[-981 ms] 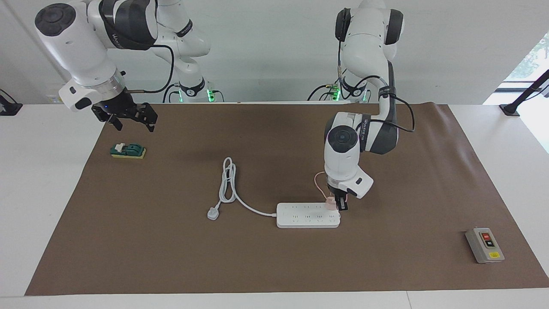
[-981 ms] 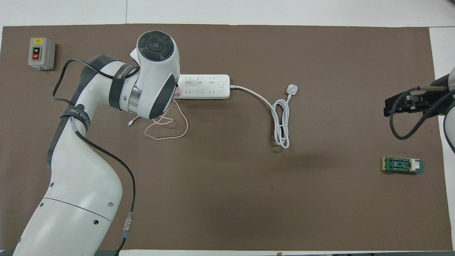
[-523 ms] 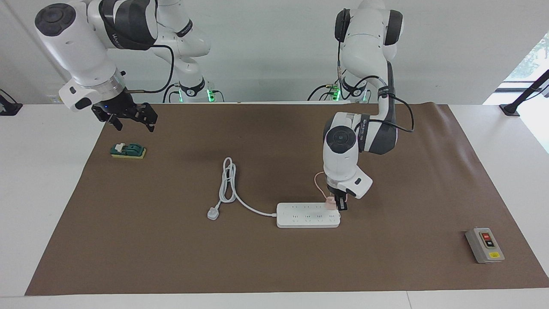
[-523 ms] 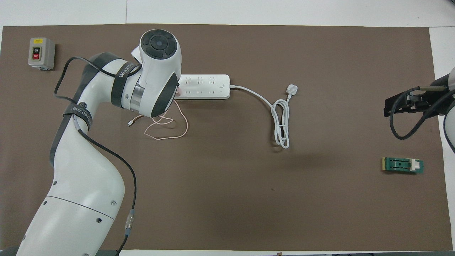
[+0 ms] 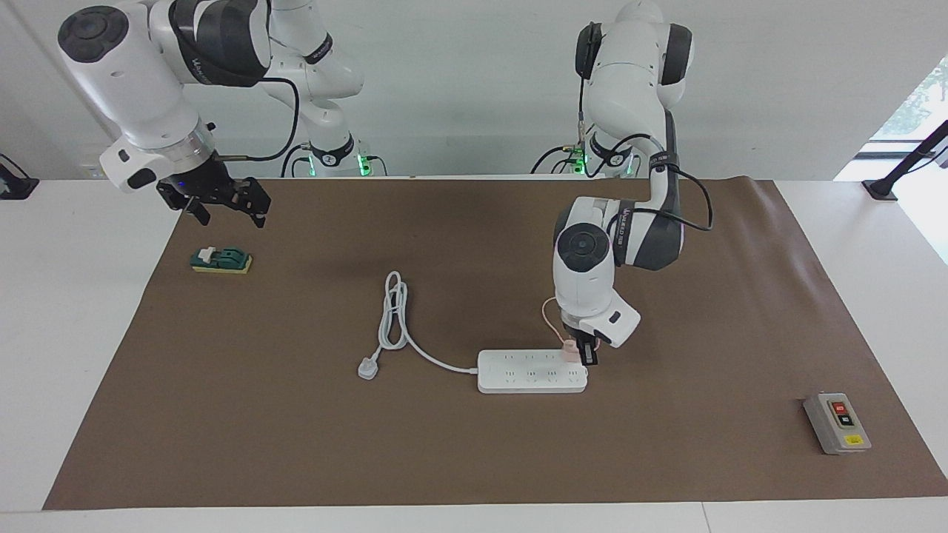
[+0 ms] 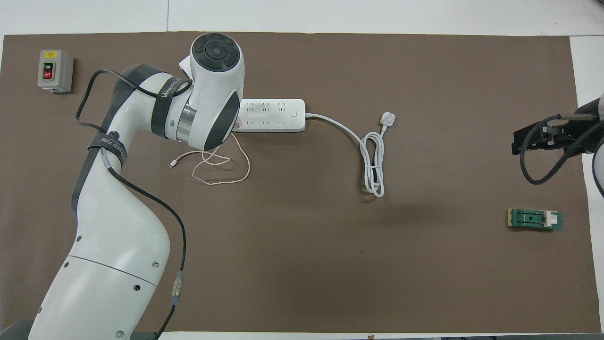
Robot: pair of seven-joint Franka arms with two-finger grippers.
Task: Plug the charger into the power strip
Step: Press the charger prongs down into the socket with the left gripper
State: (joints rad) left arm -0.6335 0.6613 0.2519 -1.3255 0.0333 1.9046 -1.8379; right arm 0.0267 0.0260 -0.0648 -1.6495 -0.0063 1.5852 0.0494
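Note:
The white power strip (image 5: 529,374) lies flat on the brown mat; it also shows in the overhead view (image 6: 273,114). The pale pink charger (image 5: 569,349) stands on the strip's end toward the left arm, in the row nearer the robots. My left gripper (image 5: 579,352) points down and is shut on the charger. In the overhead view the left wrist hides all but a pink edge of the charger (image 6: 237,123). Its thin pink cable (image 6: 222,174) loops on the mat nearer the robots. My right gripper (image 5: 226,209) waits open, raised over the mat's edge.
The strip's thick white cord ends in a grey-white three-pin plug (image 5: 368,368) toward the right arm's end. A green and yellow block (image 5: 222,260) lies under the right gripper. A grey box with red and black buttons (image 5: 837,423) sits at the left arm's end.
The left arm's wrist has shifted slightly toward the right arm's end, its gripper staying on the charger at the strip. The right arm has barely moved.

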